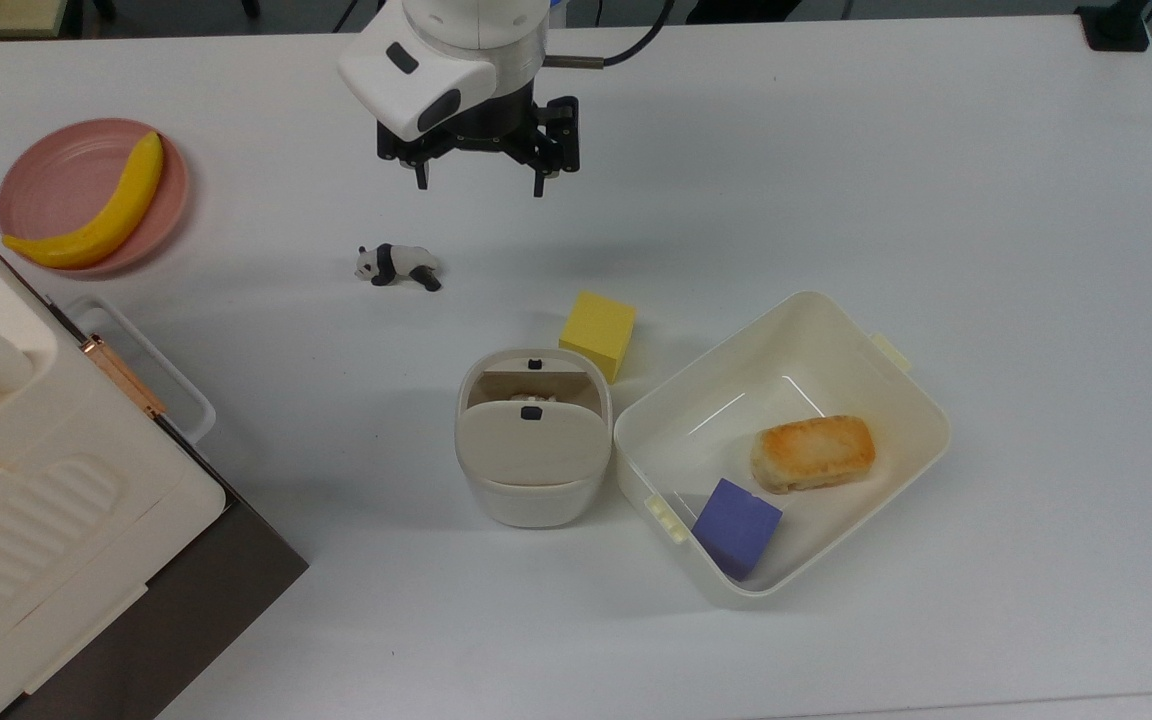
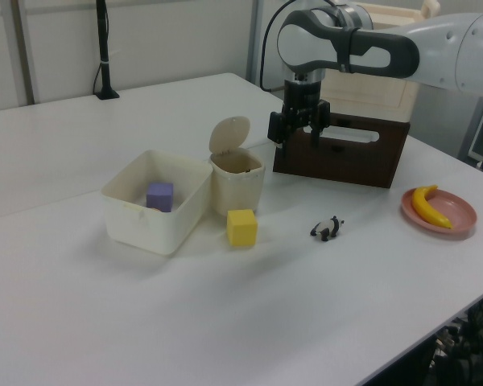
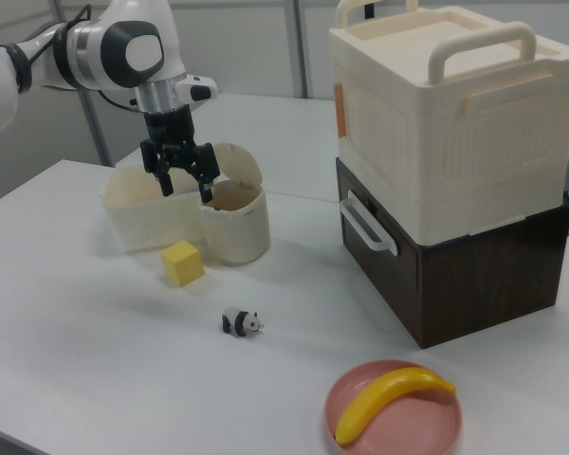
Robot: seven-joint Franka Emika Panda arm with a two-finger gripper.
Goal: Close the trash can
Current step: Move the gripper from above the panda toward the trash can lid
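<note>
The gripper (image 1: 481, 182) hangs above the table (image 1: 836, 150) with its fingers apart, holding nothing. Below it in the top view, past the toy panda (image 1: 398, 266), stands the trash can (image 1: 533, 440) (lid up), beside the cream tub (image 1: 786, 330).

White table (image 1: 836, 150) carries trash can (image 1: 533, 470), tub (image 1: 896, 400), yellow cube (image 1: 597, 333), panda (image 1: 398, 265), plate (image 1: 46, 180), appliance (image 1: 36, 520).

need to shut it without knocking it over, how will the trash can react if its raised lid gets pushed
The trash can looks light, thin plastic, so it may slide. Its hinged lid stands upright and should swing down easily. The open gripper hangs off to one side of it.
</note>
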